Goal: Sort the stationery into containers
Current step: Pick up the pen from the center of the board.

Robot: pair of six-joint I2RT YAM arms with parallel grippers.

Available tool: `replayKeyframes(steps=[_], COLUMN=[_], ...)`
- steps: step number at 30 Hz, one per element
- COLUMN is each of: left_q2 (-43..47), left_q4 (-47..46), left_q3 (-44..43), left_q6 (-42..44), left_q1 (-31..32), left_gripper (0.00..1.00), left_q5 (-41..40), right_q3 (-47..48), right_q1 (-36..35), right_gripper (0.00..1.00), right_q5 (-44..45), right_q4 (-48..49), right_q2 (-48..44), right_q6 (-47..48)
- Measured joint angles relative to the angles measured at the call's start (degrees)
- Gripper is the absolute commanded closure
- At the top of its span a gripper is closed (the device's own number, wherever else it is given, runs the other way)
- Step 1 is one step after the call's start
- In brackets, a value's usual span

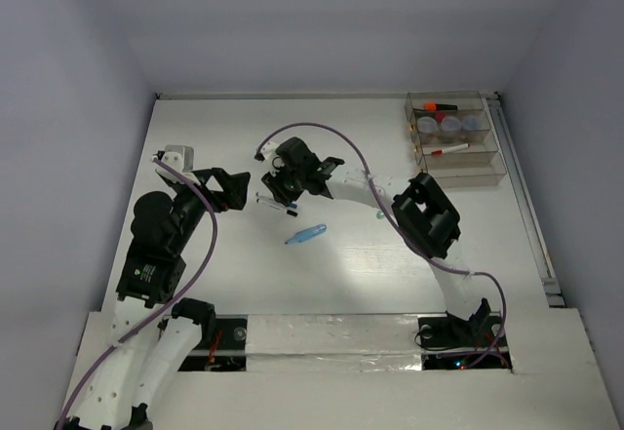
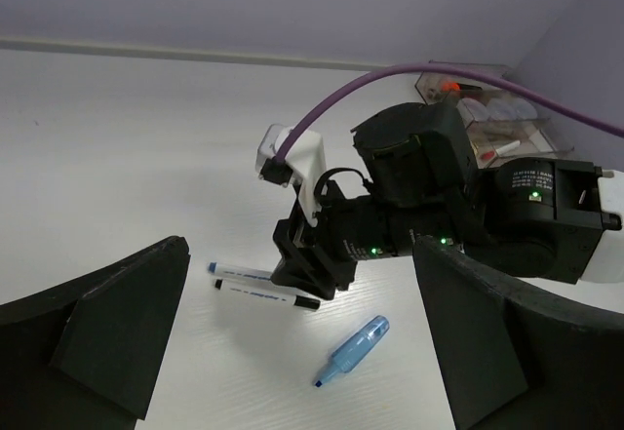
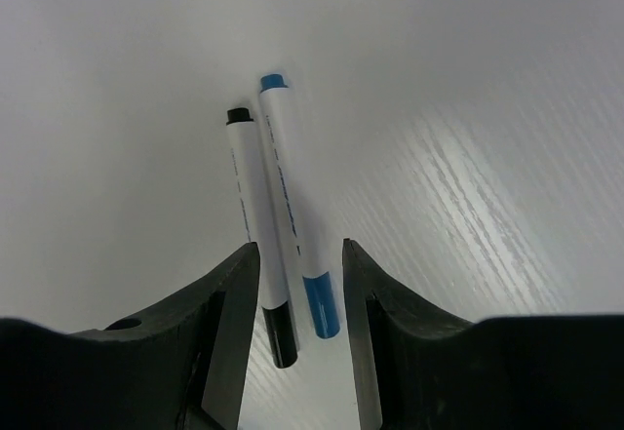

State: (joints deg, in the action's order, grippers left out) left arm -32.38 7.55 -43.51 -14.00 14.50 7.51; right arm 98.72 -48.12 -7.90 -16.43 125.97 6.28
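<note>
Toward the left edge, left gripper (image 1: 232, 188) spread wide, gripping nothing. Mid-worktop, unsorted: light blue highlighter (image 1: 306, 234); just beyond, black-capped pen (image 3: 257, 225) and blue-capped pen (image 3: 291, 206) side by side, straddled by right gripper (image 3: 300, 254), parted, not yet clamped. Far-right corner: organiser (image 1: 468, 169) already holding orange highlighter (image 1: 437, 107), pots (image 1: 450, 125), red-capped pen (image 1: 450, 147). Matte white worktop (image 1: 370, 284), pale lilac walls (image 1: 322, 30).

Black-capped pen (image 3: 252, 206): white barrel. Blue-capped pen (image 3: 288, 196): white barrel. Highlighter (image 2: 356, 350): light blue. Organiser (image 1: 490, 170): brownish, clear. Table (image 1: 415, 262): white, faint grain.
</note>
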Motion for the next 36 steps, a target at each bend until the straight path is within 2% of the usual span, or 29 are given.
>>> replayKeyframes(steps=[11,15,26,29,30,31,33,36], left_q2=[0.0,0.0,0.0,0.0,0.0,0.0,0.0,0.0], left_q4=[0.0,0.0,0.0,0.0,0.0,0.0,0.0,0.0], left_q3=[0.0,0.0,0.0,0.0,0.0,0.0,0.0,0.0], left_q6=[0.0,0.0,0.0,0.0,0.0,0.0,0.0,0.0], left_q1=[0.0,0.0,0.0,0.0,0.0,0.0,0.0,0.0], left_gripper=[0.01,0.01,0.01,0.01,0.01,0.01,0.01,0.01], left_q5=[0.2,0.3,0.6,0.7,0.6,0.6,0.7,0.7], right_q3=[2.7,3.3,5.5,6.1,6.1,6.2,6.2,5.3], right_q1=[-1.4,-1.7,-1.8,-1.8,-1.9,-1.9,-1.8,-1.3], right_gripper=[0.56,0.61,0.58,0.69,0.81,0.88,0.95,1.00], right_q5=[3.3,4.8,8.5,11.1,12.1,13.0,14.8,16.5], right_q4=[-1.7,-2.1,-2.7,-2.2,-1.9,-1.5,-0.8,1.0], right_q2=[2.8,3.8,6.5,7.0,7.2,7.3,7.4,7.2], right_q6=[1.6,1.5,2.0,2.6,2.7,3.0,3.0,2.0])
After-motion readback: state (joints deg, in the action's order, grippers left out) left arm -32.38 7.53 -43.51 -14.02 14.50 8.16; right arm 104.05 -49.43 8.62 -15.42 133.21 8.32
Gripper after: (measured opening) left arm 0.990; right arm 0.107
